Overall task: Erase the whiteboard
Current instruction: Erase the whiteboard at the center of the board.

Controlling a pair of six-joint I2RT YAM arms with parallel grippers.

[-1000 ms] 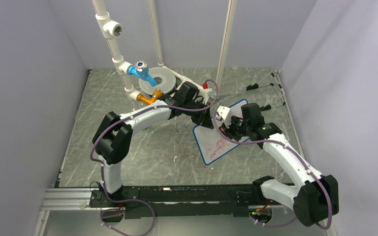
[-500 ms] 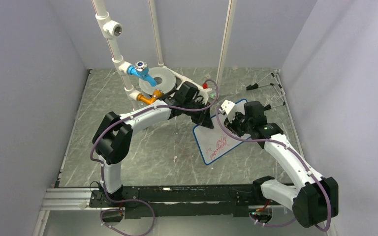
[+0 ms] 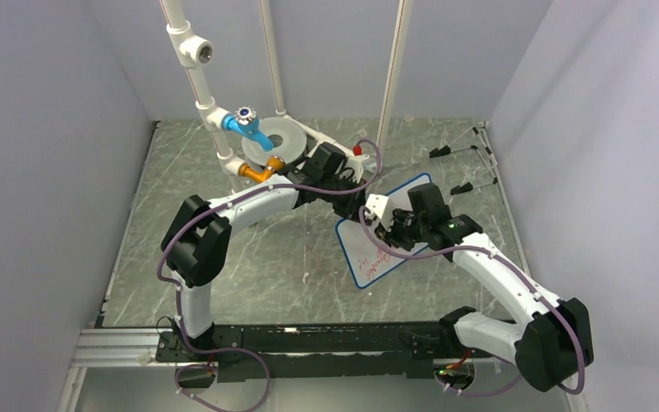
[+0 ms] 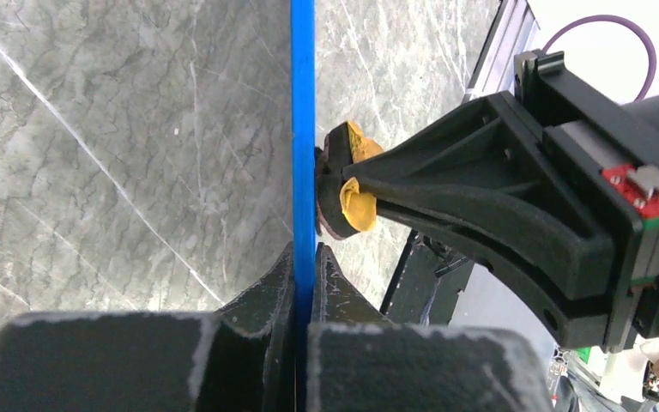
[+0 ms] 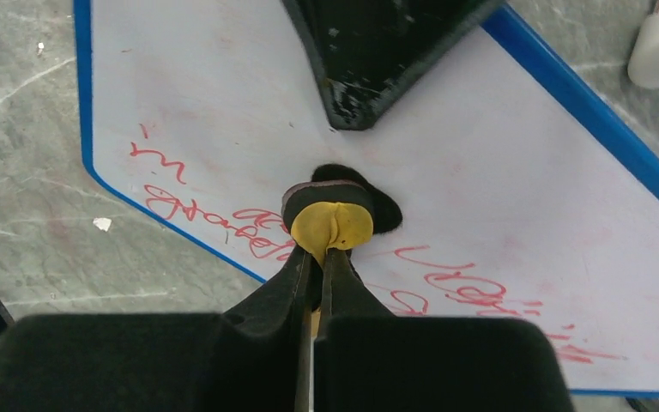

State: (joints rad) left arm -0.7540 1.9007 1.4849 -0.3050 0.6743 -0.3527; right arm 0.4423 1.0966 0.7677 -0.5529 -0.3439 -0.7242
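Grips the whiteboard (image 5: 498,146) rim tight with the left gripper (image 4: 302,262); pinches a yellow pad (image 5: 330,225) against it with the right gripper (image 5: 317,257).

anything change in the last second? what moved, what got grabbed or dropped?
The right claw, shut on the yellow eraser pad, swung toward the far right of the whiteboard, then swept back left across its face. Nothing was grabbed or let go. Unchanged: the left claw stays clamped on the whiteboard, which has not shifted, and red writing remains on it.
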